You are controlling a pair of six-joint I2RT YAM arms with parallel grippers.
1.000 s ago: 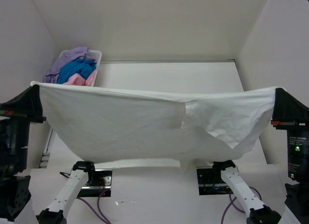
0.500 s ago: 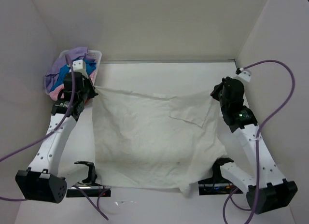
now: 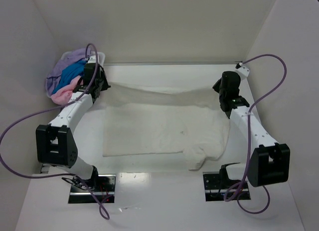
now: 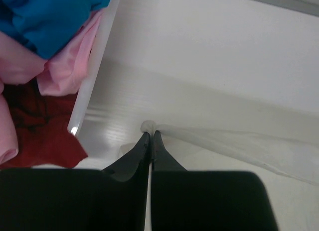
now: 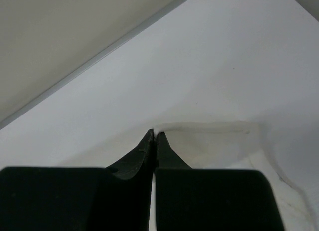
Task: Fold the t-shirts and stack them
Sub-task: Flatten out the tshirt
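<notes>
My left pincer (image 3: 101, 86) nips the far left corner of the shirt (image 3: 164, 129), and my right pincer (image 3: 223, 99) nips its far right corner. The shirt's far edge runs between them. The rest lies on the table (image 3: 169, 74) behind both pincers, bunched at the near right corner. Just left of my left pincer stands the basket (image 3: 101, 57), with a heap of shirts (image 3: 70, 76) in it. Ahead of both pincers is the back wall (image 3: 159, 27).
</notes>
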